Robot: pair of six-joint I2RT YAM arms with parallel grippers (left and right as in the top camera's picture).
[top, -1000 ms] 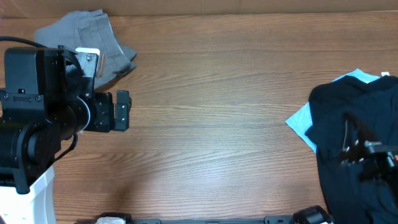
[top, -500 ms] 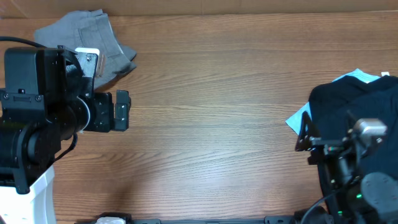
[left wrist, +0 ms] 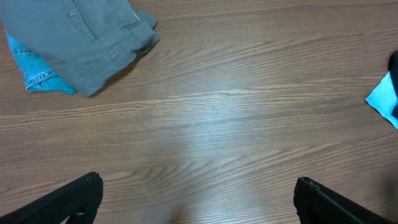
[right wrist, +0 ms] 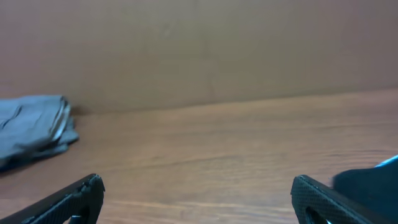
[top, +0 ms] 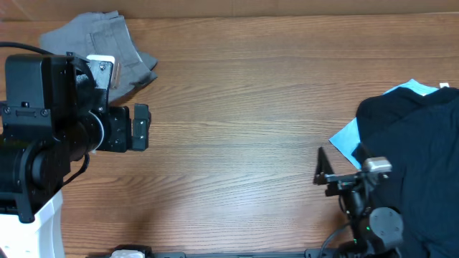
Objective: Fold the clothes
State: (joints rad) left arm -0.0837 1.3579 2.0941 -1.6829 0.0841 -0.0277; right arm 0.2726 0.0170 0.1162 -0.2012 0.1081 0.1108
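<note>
Trousers [top: 100, 46] of grey-taupe cotton lie bunched at the far left corner of the wooden table [top: 244, 107], partly hidden from overhead by the left arm. The left wrist view shows what the overhead does not: a scrap of blue cloth [left wrist: 37, 74] poking out from under the trousers' edge. Across the table, well apart from them, the black garment [top: 416, 150] spreads in a heap at the right side, lying over the light blue garment [top: 346, 140], whose corner sticks out toward the middle. The left gripper [top: 141, 125] hovers near the trousers without touching them; its wrist camera shows the fingers [left wrist: 68, 199] spread wide over bare wood, with nothing between them. The right gripper [top: 323, 170] sits just beside the black heap's left edge, and its own view, looking low across the table toward a brown back wall [right wrist: 217, 50], shows both fingers [right wrist: 336, 202] likewise wide apart and empty.
</note>
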